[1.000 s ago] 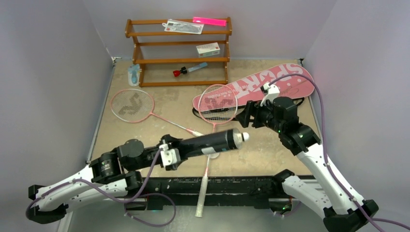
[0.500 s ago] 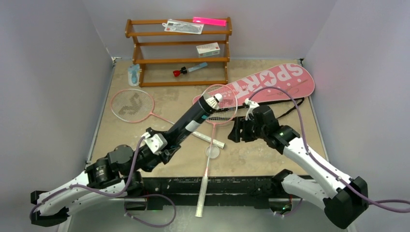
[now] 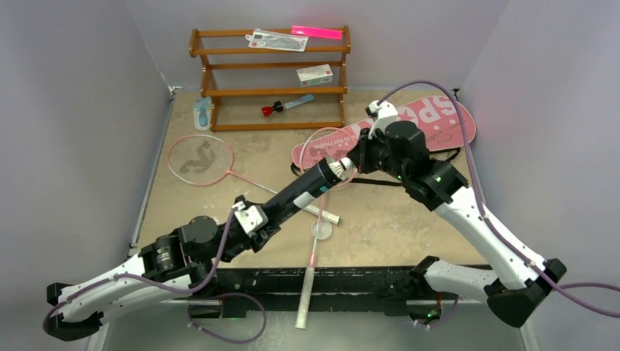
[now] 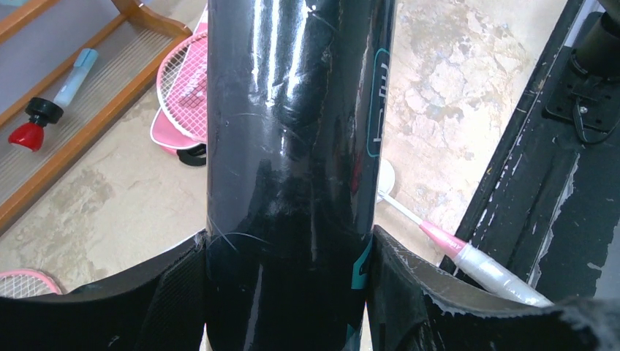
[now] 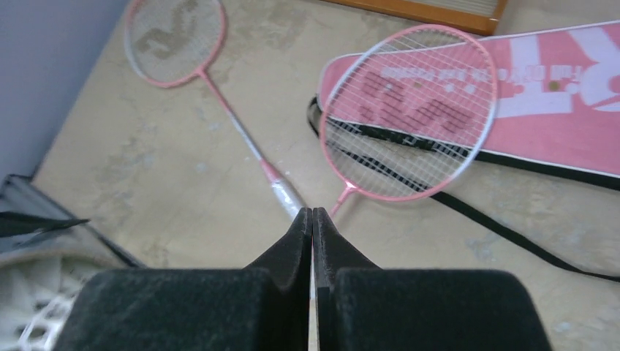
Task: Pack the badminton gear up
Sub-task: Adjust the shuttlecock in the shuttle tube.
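Note:
My left gripper [image 3: 269, 218] [image 4: 289, 252] is shut on the long black tube [image 3: 300, 191] [image 4: 292, 131], which slants up and to the right above the table. A white shuttlecock [image 3: 337, 168] shows at the tube's upper mouth. Right beside that mouth is my right gripper [image 3: 355, 162] [image 5: 312, 213], shut with nothing between its fingers. One pink racket [image 3: 198, 158] [image 5: 174, 35] lies at the left. The second racket [image 3: 329, 150] [image 5: 409, 110] rests its head on the pink SPORT bag [image 3: 439, 121] [image 5: 563, 110], and its white handle [image 3: 305, 292] [image 4: 482, 263] overhangs the near edge.
A small round clear lid [image 3: 320, 229] lies on the table under the tube. The wooden shelf [image 3: 270, 91] at the back holds a red-capped blue tool [image 3: 281, 107] [image 4: 44, 110] and a small white box [image 3: 314, 74]. Grey walls close in both sides.
The left arm swung the tube from pointing right to pointing up-right toward the bag. The right gripper closed and moved up to the tube's mouth.

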### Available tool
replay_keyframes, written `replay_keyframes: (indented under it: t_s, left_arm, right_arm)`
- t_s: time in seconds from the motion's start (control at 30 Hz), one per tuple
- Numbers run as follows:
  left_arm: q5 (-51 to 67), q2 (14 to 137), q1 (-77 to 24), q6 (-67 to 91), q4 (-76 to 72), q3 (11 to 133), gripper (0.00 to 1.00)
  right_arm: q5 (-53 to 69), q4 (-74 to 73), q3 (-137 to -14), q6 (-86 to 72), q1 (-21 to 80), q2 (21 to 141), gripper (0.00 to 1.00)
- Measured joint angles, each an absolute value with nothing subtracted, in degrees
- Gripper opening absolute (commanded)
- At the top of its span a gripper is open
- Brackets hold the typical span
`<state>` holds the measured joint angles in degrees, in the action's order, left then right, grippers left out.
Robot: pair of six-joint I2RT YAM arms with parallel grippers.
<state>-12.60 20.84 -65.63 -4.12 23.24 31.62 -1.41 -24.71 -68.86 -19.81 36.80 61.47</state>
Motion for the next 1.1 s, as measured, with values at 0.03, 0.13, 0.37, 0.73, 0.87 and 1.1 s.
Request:
replay_keyframes:
  t_s: [0.03,0.13,0.37,0.73,0.87,1.1]
  left_arm:
    - [-12.4,21.2,-65.6,-4.1,23.2,31.6,0.00]
    - [-12.1,21.5,-65.6,-4.1,23.2,31.6,0.00]
    - [-11.6,21.6,-65.3,-4.1,23.2,31.6,0.00]
    - [-10.7,22.8,-64.6,-4.1,23.5,31.6,0.00]
    - [-10.7,23.7,-64.1,-4.2,26.5,31.1,0.00]
    - [-10.2,25.0,-64.1,-4.1,26.1,31.1,0.00]
  right_arm:
    - [-2.9,-25.5,-69.8,-19.2,37.3,62.4,0.00]
    - [-8.6,-28.5,-71.2,-17.2,38.0,65.1,0.00]
    - [-20.4,-34.4,-71.7,-13.0,38.0,66.4,0.00]
    - [-20.5,-36.0,-78.4,-10.0,50.1,70.0,0.00]
    - [-24.6,-37.6,-80.3,-9.9,56.0,72.0,0.00]
    - [-29.0,-39.0,-79.9,-10.1,57.9,71.2,0.00]
